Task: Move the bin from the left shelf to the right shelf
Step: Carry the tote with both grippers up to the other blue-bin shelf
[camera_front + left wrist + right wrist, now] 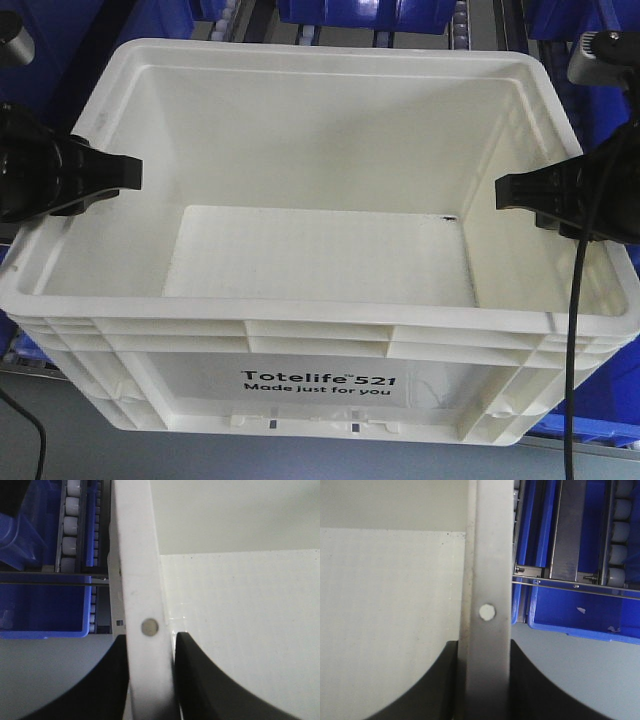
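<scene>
The white bin (320, 250) fills the front view, empty, its "Totelife 521" print facing me. It hangs between my two grippers, above the grey floor. My left gripper (75, 180) is shut on the bin's left rim (142, 605), one black finger (112, 680) outside and one inside. My right gripper (565, 195) is shut on the bin's right rim (487, 580), with a finger (540, 690) on each side of the wall.
Blue bins (330, 15) sit on roller shelves behind the white bin. A blue bin (40, 605) and white rollers (72, 525) lie left of it. Another blue bin (580, 610) and a metal shelf rail (570, 530) lie right of it. A black cable (575, 330) hangs at the right.
</scene>
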Available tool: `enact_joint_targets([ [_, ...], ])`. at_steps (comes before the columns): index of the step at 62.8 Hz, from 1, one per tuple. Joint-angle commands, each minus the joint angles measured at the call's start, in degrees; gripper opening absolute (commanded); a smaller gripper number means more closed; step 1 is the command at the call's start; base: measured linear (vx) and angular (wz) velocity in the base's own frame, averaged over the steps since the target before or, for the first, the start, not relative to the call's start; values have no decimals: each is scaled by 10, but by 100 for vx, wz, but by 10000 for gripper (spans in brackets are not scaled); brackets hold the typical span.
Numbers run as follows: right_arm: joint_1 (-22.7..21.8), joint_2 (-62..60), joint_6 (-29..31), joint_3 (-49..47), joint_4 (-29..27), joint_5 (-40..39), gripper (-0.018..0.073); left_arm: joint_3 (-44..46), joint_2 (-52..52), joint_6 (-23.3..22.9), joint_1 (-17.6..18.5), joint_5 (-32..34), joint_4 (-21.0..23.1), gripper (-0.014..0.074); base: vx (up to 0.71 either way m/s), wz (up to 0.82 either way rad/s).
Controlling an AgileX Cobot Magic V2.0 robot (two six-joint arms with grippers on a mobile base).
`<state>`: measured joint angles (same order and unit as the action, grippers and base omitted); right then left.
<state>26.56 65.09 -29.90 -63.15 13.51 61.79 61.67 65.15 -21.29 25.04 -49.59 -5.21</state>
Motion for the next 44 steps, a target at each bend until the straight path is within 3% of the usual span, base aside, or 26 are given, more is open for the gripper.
enact_joint_targets([
  [1,-5,-16,-1,-19,72,-36,-4,24,-25,18,4,65,-4,38,9,2],
  [44,-5,-16,-1,-19,72,-37,-4,24,-25,18,4,65,-4,38,10,-6],
])
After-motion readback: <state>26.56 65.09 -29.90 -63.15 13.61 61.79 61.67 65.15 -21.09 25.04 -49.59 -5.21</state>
